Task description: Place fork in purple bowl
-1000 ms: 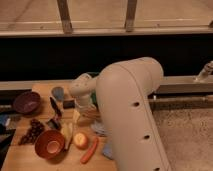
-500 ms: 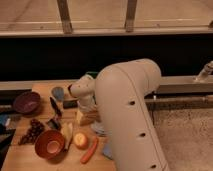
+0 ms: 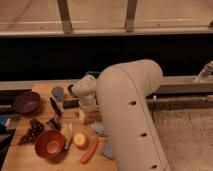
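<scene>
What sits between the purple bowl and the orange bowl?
Camera view: dark grapes lie between purple bowl and orange bowl. The hand is low over the middle of the table.

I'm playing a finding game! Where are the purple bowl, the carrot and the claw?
purple bowl (image 3: pixel 26 102), camera view, its dark inside.
carrot (image 3: pixel 90 150), camera view, its middle.
claw (image 3: pixel 82 111), camera view, its low end, right of the purple bowl.
</scene>
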`<state>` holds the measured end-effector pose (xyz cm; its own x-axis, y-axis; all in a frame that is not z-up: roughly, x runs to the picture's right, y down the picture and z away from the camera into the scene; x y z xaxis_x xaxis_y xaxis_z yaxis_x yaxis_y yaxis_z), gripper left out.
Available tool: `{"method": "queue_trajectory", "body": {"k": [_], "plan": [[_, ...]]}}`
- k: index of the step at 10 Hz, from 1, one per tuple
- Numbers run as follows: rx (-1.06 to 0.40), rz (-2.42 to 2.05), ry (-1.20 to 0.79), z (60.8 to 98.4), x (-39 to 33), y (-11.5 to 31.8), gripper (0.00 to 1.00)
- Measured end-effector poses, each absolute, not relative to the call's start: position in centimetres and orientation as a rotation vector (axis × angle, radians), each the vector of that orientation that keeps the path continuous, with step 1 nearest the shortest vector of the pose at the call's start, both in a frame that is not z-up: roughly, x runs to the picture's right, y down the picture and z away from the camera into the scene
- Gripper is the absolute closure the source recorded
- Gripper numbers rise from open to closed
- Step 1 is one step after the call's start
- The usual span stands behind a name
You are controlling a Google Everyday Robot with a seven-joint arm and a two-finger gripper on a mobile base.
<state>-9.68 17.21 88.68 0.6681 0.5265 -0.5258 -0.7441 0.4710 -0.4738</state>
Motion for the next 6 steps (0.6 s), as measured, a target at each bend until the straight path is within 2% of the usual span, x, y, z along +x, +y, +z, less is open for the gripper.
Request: {"method": "queue_trajectory", "body": {"k": [1, 2, 6], "plan": [[-0.737, 0.8, 0.33, 88.57, -9.48, 16.94, 0.84], [-0.738, 0.798, 0.333, 88.43, -9.28, 16.92, 0.86], [-0.741, 0.787, 0.314, 88.03, -10.12, 17.81, 0.86]]}}
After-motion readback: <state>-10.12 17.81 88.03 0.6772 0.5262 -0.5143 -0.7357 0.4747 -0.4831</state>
